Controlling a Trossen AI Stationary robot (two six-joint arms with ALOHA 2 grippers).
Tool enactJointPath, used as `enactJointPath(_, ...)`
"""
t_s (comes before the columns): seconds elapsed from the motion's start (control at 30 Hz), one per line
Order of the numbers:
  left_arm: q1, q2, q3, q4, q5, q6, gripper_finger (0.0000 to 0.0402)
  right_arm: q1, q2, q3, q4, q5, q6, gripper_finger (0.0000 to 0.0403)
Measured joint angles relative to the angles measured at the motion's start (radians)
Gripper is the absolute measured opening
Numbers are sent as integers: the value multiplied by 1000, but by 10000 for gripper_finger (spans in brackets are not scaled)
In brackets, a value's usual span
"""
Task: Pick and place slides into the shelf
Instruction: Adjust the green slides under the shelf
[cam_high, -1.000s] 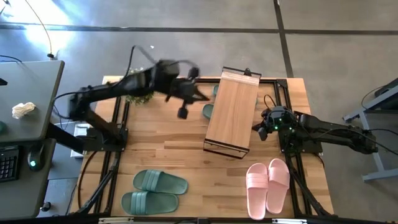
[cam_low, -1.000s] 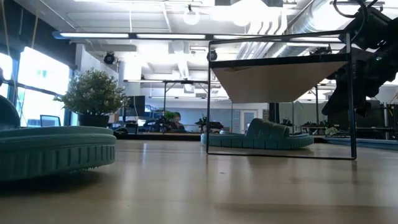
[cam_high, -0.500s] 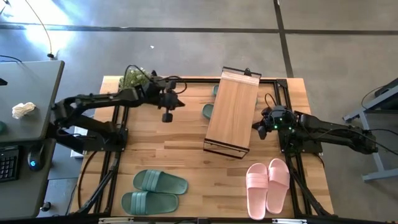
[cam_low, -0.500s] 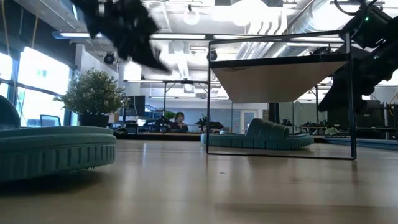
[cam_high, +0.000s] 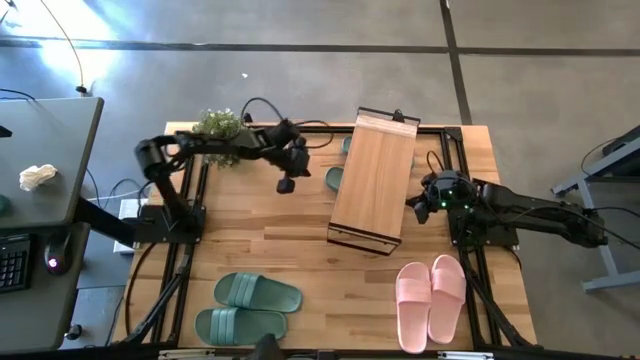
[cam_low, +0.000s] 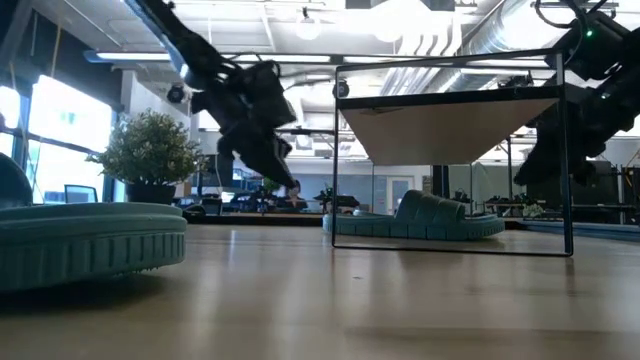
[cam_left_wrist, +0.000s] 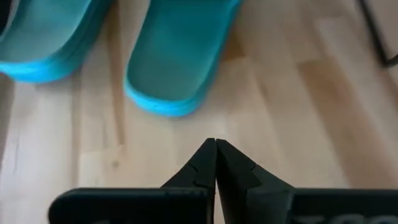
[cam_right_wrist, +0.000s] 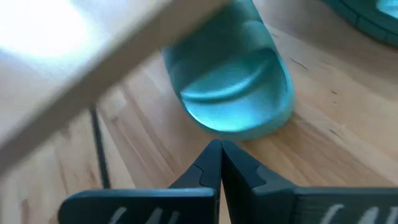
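Under the shelf (cam_high: 373, 180) two green slides (cam_high: 334, 178) already sit; left gripper (cam_high: 285, 185) beside them, jaws clenched empty; right gripper (cam_high: 417, 207) likewise, idle by the shelf's other side.

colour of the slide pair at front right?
Pale pink pair, clearest in the high view.

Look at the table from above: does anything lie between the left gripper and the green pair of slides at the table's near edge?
Nothing visible does. The left gripper, shut and empty, hangs beside the shelf. Only bare tabletop separates it from the green pair. The right gripper waits on the shelf's other side.
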Motion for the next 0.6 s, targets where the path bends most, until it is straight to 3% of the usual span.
enactJointPath(0.23, -4, 146, 172, -188, 24, 100, 0, 0, 15, 0, -24, 22, 46, 0)
enactJointPath(0.6, -3, 243, 261, -267, 51, 112, 0, 0, 176, 0, 60, 48, 48, 0)
